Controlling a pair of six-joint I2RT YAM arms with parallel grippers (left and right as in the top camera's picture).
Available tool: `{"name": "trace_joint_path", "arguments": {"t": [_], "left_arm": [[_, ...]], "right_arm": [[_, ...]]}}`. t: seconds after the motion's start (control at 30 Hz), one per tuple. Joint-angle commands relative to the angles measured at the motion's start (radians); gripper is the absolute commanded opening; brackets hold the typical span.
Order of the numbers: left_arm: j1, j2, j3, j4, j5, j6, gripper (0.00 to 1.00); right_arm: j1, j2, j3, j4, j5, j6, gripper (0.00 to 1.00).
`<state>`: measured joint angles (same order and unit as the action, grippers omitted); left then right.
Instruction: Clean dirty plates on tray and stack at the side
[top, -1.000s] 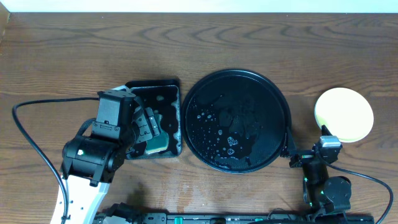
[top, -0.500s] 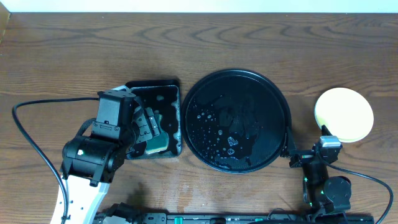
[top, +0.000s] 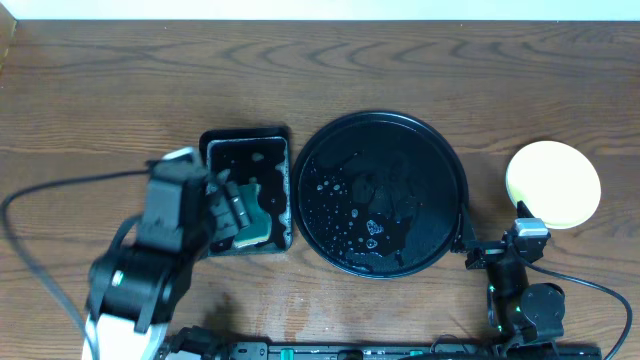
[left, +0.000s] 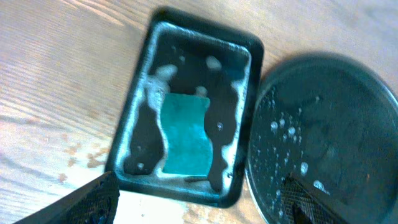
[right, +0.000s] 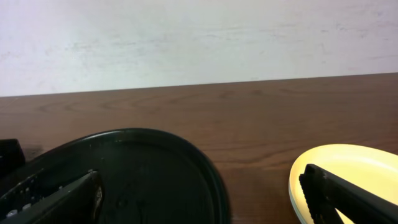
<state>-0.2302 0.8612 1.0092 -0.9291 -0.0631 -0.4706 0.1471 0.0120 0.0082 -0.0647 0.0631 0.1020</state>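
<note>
Near the sponge (left: 185, 134), the left gripper (left: 199, 183), spread wide and empty, has pulled back.

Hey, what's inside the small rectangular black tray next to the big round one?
A teal sponge lies flat in the rectangular tray, with whitish foam along the tray's edges. Whatever is under the sponge is covered.

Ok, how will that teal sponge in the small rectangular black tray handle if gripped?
The teal sponge likely squashes and bends: its edges look soft and wavy. It lies in foamy water in the small rectangular black tray, so probably soaked, heavier than dry, slippery and dripping.
</note>
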Motion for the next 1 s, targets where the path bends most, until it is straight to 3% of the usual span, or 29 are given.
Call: {"name": "trace_joint_path", "arguments": {"t": [0.0,0.13,0.23,0.63,0.93,0.97], "left_arm": [[0.065,-0.135,-0.102,0.145,-0.04,0.006,0.84],[0.149,-0.292,-0.27,0.397,0.029,0.032,0.84],[0.171,-0.411,-0.395,0.5,0.04,0.069,0.84],[0.181,-0.829,-0.779,0.701,0.041,0.138,0.84],[0.182,-0.86,-1.006,0.951,0.04,0.137,0.84],[0.182,-0.86,-1.005,0.914,0.037,0.137,0.84]], "right_arm": [[-0.004,-0.006,-0.003,-0.002,0.011,0.009,0.99],[-0.004,-0.006,-0.003,-0.001,0.011,0.009,0.99],[-0.004,-0.006,-0.003,-0.001,0.011,0.009,0.99],[-0.004,-0.006,-0.003,-0.001,0.011,0.009,0.99],[-0.004,-0.006,-0.003,-0.001,0.011,0.009,0.99],[-0.004,-0.006,-0.003,-0.001,0.011,0.009,0.99]]}}
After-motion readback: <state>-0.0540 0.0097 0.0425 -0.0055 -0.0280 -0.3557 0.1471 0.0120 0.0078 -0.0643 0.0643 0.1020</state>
